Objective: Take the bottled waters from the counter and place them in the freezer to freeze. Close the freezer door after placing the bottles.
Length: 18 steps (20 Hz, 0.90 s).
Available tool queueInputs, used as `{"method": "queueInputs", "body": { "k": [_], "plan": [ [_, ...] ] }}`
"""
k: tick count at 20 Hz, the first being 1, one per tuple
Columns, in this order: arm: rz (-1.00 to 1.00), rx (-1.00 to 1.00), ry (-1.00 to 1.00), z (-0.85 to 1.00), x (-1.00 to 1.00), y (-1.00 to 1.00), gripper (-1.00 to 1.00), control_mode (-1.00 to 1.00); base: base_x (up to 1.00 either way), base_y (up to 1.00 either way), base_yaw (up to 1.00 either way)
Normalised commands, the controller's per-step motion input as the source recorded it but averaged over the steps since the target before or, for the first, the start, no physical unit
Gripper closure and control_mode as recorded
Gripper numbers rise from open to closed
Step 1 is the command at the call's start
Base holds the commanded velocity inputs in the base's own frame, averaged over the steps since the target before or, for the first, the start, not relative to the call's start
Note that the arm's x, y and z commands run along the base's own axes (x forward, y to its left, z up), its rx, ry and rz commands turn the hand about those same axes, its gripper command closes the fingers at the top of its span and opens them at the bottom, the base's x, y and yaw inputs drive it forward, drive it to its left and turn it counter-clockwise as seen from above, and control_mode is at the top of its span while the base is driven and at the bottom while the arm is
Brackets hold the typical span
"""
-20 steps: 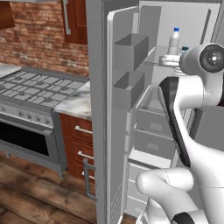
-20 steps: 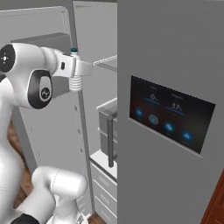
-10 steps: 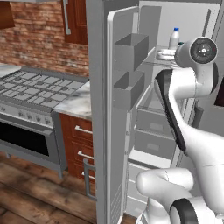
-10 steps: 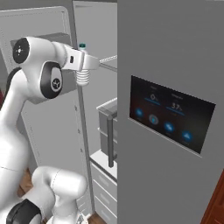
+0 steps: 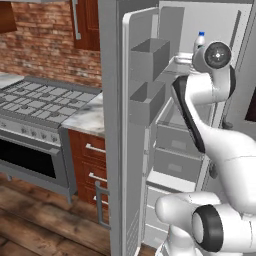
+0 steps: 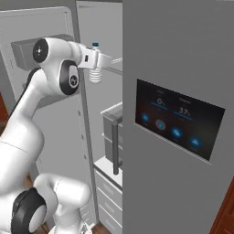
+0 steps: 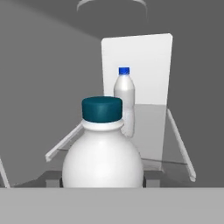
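Note:
My gripper (image 7: 103,180) is shut on a bottled water (image 7: 103,153) with a dark teal cap, which stands large and upright between the finger tips. In the right base view the gripper (image 6: 96,60) holds this bottle (image 6: 95,75) at the freezer's upper shelf, teal cap on top. The second bottled water (image 7: 124,98), blue-capped, stands farther back on the pale shelf (image 7: 151,127); the left base view shows it (image 5: 199,41) behind the arm's wrist. The freezer door (image 5: 116,130) hangs wide open with its grey bins (image 5: 149,59) facing inward.
The marble counter (image 5: 87,116) with reddish-brown drawers (image 5: 90,160) lies left of the open door, beside the grey gas stove (image 5: 35,100). A closed grey door with a blue display (image 6: 176,119) stands right of the opening. Pale drawers (image 5: 175,150) fill the freezer below the shelf.
The arm has carried the held bottle farther into the freezer, rightward in the right base view. The blue-capped bottle on the shelf has stayed put.

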Motion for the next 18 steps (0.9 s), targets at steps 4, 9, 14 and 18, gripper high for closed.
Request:
{"method": "queueInputs", "body": {
  "k": [4,9,14,18],
  "plan": [
    [0.0,0.0,0.0,0.0,0.72,-0.2,1.0,-1.0,0.0,0.0,0.0],
    [0.0,0.0,0.0,0.0,0.67,-0.12,1.0,-1.0,0.0,0.0,0.0],
    [0.0,0.0,0.0,0.0,0.63,-0.11,1.0,-1.0,0.0,0.0,0.0],
    [0.0,0.0,0.0,0.0,0.56,-0.19,1.0,-1.0,0.0,0.0,0.0]
  ]
}}
